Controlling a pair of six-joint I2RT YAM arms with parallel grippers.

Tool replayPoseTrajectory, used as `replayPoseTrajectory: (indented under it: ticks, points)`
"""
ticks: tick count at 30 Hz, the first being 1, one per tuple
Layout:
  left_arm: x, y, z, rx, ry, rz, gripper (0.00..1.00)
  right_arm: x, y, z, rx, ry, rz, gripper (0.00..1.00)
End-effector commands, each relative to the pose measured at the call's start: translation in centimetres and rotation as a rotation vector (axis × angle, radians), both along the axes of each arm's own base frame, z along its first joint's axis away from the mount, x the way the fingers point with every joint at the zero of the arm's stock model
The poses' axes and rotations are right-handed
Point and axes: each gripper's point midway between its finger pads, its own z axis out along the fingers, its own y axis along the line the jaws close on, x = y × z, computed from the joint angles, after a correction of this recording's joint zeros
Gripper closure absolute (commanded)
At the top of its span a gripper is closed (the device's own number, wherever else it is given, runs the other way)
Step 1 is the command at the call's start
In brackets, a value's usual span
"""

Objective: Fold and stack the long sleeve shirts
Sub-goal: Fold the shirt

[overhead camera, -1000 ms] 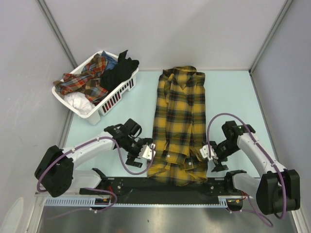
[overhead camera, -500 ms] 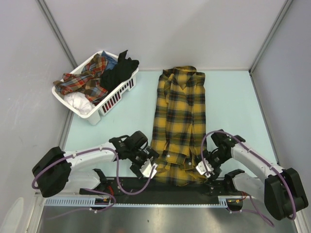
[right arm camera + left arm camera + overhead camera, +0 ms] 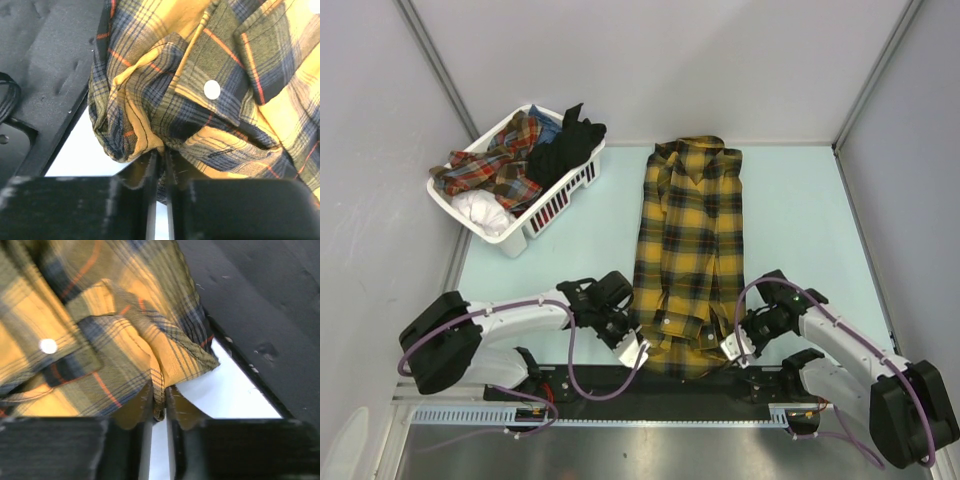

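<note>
A mustard-yellow and black plaid long sleeve shirt [image 3: 690, 240] lies lengthwise on the table, collar at the far end, sleeves folded in. My left gripper [image 3: 638, 352] is shut on the hem at the shirt's near left corner [image 3: 159, 399], a thin fold of cloth pinched between its fingers. At the near right corner my right gripper [image 3: 730, 348] is shut on bunched hem cloth [image 3: 162, 150]. More shirts, one red plaid [image 3: 490, 170] and one black, lie heaped in the basket.
A white slatted plastic basket [image 3: 560, 200] stands at the back left with clothes in it. A black strip [image 3: 650, 385] runs along the table's near edge under the shirt hem. Grey walls close in the left, back and right sides.
Both grippers moved in from beside the shirt to its near corners and shut on the hem. The hem corners have been gathered inward.
</note>
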Motion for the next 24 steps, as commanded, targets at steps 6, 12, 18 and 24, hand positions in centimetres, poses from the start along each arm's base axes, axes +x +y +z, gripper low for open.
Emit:
replayPoseTrajectory:
  ticks: [6,12,18,24]
  points:
    - [-1.1,-2.0,5.3,-0.146,0.072,0.054,1.0,1.0,1.4,4.8,0.128,-0.071,-0.091,1.0]
    - [-0.4,-2.1,6.1,-0.168,0.093,0.09,1.0,1.8,1.3,5.8,0.152,-0.053,-0.16,1.0]
    - [4.7,-3.1,9.7,-0.229,0.145,0.208,1.0,7.7,1.3,10.9,0.268,-0.059,-0.353,1.0]
    - [15.7,-4.5,11.1,-0.23,0.241,0.453,1.0,16.6,0.4,14.1,0.307,0.003,-0.511,1.0]
